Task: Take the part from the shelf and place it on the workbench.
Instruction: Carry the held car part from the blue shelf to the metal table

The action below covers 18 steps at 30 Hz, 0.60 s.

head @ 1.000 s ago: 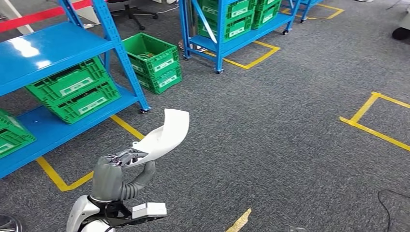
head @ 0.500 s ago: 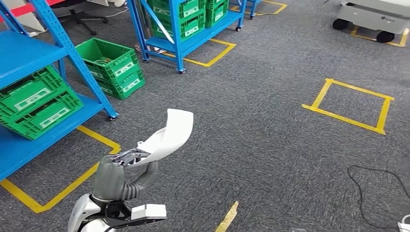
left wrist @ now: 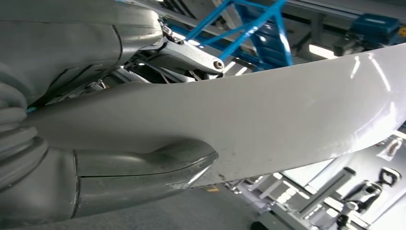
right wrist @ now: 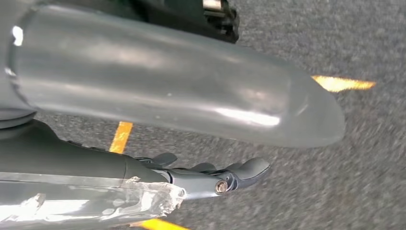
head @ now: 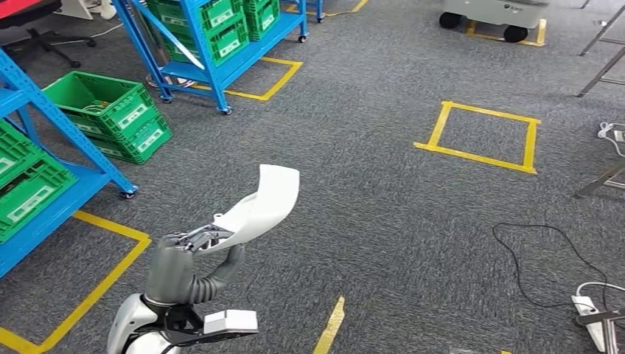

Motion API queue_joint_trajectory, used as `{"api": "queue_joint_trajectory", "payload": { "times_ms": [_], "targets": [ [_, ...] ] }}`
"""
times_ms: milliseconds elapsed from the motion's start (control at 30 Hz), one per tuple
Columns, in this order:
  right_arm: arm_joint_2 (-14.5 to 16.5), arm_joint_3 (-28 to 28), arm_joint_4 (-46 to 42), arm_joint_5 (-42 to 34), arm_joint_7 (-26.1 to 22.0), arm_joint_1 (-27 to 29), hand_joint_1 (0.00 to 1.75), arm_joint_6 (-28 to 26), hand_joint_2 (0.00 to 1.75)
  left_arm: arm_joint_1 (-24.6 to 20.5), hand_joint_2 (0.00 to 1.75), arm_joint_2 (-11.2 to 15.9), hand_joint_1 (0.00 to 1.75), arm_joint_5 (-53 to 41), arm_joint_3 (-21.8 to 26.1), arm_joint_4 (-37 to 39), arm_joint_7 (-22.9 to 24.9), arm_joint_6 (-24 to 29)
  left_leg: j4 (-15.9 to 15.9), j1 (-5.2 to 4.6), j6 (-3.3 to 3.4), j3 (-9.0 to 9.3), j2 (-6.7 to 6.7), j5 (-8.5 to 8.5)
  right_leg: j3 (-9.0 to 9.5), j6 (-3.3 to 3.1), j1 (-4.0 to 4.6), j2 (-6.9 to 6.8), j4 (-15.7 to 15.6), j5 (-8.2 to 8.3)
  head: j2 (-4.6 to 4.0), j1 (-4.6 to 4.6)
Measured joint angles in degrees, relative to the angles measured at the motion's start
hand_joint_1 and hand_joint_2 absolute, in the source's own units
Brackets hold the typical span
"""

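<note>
The part (head: 262, 206) is a white, curved, shell-like piece. My left hand (head: 180, 254) grips its lower end and holds it up over the grey carpet, low in the head view, with the broad end pointing up and away. In the left wrist view the part (left wrist: 268, 115) runs across the picture, with the grey thumb (left wrist: 143, 172) pressed on one face and dark fingers (left wrist: 191, 52) on the other. My right hand (right wrist: 143, 96) hangs over the carpet, its dark fingers (right wrist: 230, 175) stretched out with nothing in them.
A blue shelf with green crates (head: 29, 177) stands at the left, with a green crate (head: 110, 110) on the floor beside it. A second blue shelf (head: 214, 44) stands behind. A yellow tape square (head: 483, 133), a black cable (head: 545, 258) and a power strip (head: 597, 313) lie to the right.
The camera has swung to the right, so the shelves and crates slide left in the picture and the cable comes into view. The left hand still holds the part the same way.
</note>
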Motion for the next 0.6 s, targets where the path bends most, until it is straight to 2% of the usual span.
{"api": "queue_joint_trajectory", "payload": {
  "times_ms": [33, 67, 100, 133, 167, 200, 233, 267, 300, 333, 367, 400, 433, 467, 500, 533, 600],
  "targets": [
    [-0.01, -0.02, -0.02, -0.01, -0.01, -0.03, 0.0, -0.01, 0.0, -0.02, 1.75, 0.01, 1.75, 0.01, -0.01, -0.01, -0.01, 0.0, 1.8, 0.08, -0.24, -0.7, -1.43, -1.32, 0.05, -0.32, -0.16, 0.59, -0.21, 0.22, 0.0, -0.07],
    [-0.02, -0.04, -0.04, -0.01, 0.0, -0.08, 0.0, -0.03, 0.0, 0.0, 1.75, 0.05, 1.75, 0.05, 0.0, -0.01, -0.02, -0.01, 4.91, 0.17, -0.4, -2.05, -3.08, -3.19, 0.06, -0.55, -0.26, 1.2, -0.31, 0.37, 0.0, -0.19],
    [-0.02, -0.04, -0.05, -0.01, 0.01, -0.15, 0.0, -0.05, 0.0, 0.05, 1.75, 0.11, 1.75, 0.1, 0.01, 0.0, -0.03, -0.03, 8.99, 0.19, -0.44, -3.95, -4.16, -5.2, -0.03, -0.71, -0.24, 1.87, -0.31, 0.44, 0.0, -0.27],
    [-0.02, -0.05, -0.05, -0.01, 0.04, -0.17, 0.0, -0.09, 0.0, 0.12, 1.75, 0.17, 1.75, 0.14, 0.02, 0.01, -0.03, -0.04, 12.88, 0.19, -0.45, -5.83, -4.6, -6.72, -0.12, -0.8, -0.19, 2.63, -0.29, 0.49, 0.0, -0.36],
    [-0.02, -0.07, -0.05, 0.01, 0.08, -0.13, 0.0, -0.12, 0.0, 0.17, 1.75, 0.23, 1.75, 0.18, 0.03, 0.01, -0.03, -0.06, 15.44, 0.18, -0.42, -7.15, -4.75, -7.24, -0.15, -0.87, -0.13, 3.41, -0.26, 0.52, 0.0, -0.39],
    [-0.02, -0.08, -0.05, 0.03, 0.12, -0.06, 0.0, -0.16, 0.0, 0.2, 1.75, 0.27, 1.75, 0.2, 0.03, 0.02, -0.03, -0.07, 15.88, 0.17, -0.34, -7.5, -4.82, -6.52, -0.15, -0.89, -0.09, 4.21, -0.2, 0.55, 0.0, -0.39],
    [-0.02, -0.1, -0.05, 0.05, 0.19, 0.0, 0.0, -0.22, 0.0, 0.21, 1.75, 0.29, 1.75, 0.25, 0.04, 0.02, -0.03, -0.07, 13.96, 0.18, -0.2, -6.73, -5.02, -4.7, -0.11, -0.88, -0.07, 5.0, -0.12, 0.56, 0.0, -0.4],
    [-0.02, -0.13, -0.05, 0.12, 0.27, 0.04, 0.0, -0.28, 0.0, 0.21, 1.75, 0.3, 1.75, 0.34, 0.04, 0.02, -0.03, -0.08, 10.28, 0.2, -0.02, -5.11, -5.71, -2.25, -0.07, -0.83, -0.09, 5.78, 0.0, 0.55, 0.0, -0.39],
    [-0.01, -0.16, -0.05, 0.22, 0.4, 0.04, 0.0, -0.37, 0.0, 0.21, 1.75, 0.31, 1.75, 0.46, 0.04, 0.02, -0.03, -0.08, 6.4, 0.3, 0.2, -3.4, -7.21, -0.29, -0.13, -0.71, -0.07, 6.54, 0.2, 0.53, 0.0, -0.38],
    [-0.01, -0.19, -0.05, 0.34, 0.56, -0.01, 0.0, -0.45, 0.0, 0.21, 1.75, 0.31, 1.75, 0.61, 0.04, 0.02, -0.03, -0.09, 3.0, 0.43, 0.34, -1.99, -8.63, 0.97, -0.39, -0.51, -0.1, 7.28, 0.48, 0.51, 0.0, -0.36],
    [0.0, -0.24, -0.06, 0.48, 0.71, -0.05, 0.0, -0.53, 0.0, 0.26, 1.75, 0.31, 1.75, 0.74, 0.06, 0.02, -0.03, -0.16, 0.9, 0.48, 0.44, -1.19, -9.8, 1.51, -0.78, -0.19, -0.18, 7.93, 0.7, 0.56, 0.0, -0.34],
    [0.01, -0.31, -0.07, 0.63, 0.85, -0.02, 0.0, -0.6, 0.0, 0.31, 1.75, 0.31, 1.75, 0.82, 0.08, 0.03, -0.04, -0.27, 0.18, 0.46, 0.54, -1.01, -10.38, 1.38, -1.19, 0.2, -0.31, 8.55, 0.82, 0.67, 0.0, -0.35],
    [0.0, -0.38, -0.08, 0.77, 0.94, 0.05, 0.0, -0.67, 0.0, 0.35, 1.75, 0.31, 1.75, 0.87, 0.08, 0.03, -0.05, -0.38, -0.14, 0.4, 0.64, -1.0, -9.95, 1.4, -1.59, 0.62, -0.48, 9.18, 0.81, 0.83, 0.0, -0.35],
    [-0.01, -0.44, -0.09, 0.93, 0.99, 0.2, 0.0, -0.75, 0.0, 0.38, 1.75, 0.27, 1.75, 0.89, 0.08, 0.04, -0.06, -0.53, -0.29, 0.39, 0.92, -0.98, -9.3, 1.57, -1.94, 0.96, -0.57, 9.15, 0.86, 0.87, 0.0, -0.34],
    [-0.02, -0.48, -0.1, 1.13, 1.04, 0.34, 0.0, -0.87, 0.0, 0.39, 1.75, 0.23, 1.75, 0.89, 0.05, 0.04, -0.07, -0.61, -0.52, 0.45, 1.25, -0.9, -8.55, 1.73, -2.42, 1.25, -0.52, 8.12, 1.44, 0.49, 0.0, -0.25],
    [-0.03, -0.49, -0.1, 1.33, 1.1, 0.37, 0.0, -1.01, 0.0, 0.47, 1.75, 0.19, 1.75, 0.89, 0.02, 0.04, -0.08, -0.66, -0.76, 0.52, 1.54, -0.82, -7.68, 1.86, -3.34, 1.52, -0.44, 6.53, 3.07, -0.53, 0.0, -0.04],
    [-0.04, -0.49, -0.11, 1.73, 1.19, 0.2, 0.0, -1.2, 0.0, 0.85, 1.75, 0.24, 1.75, 0.89, 0.05, 0.04, -0.08, -0.69, -0.92, 0.45, 1.91, -0.79, -5.81, 1.86, -6.62, 2.0, -0.43, 3.05, 9.76, -4.13, 0.0, 0.26]
  ]
}}
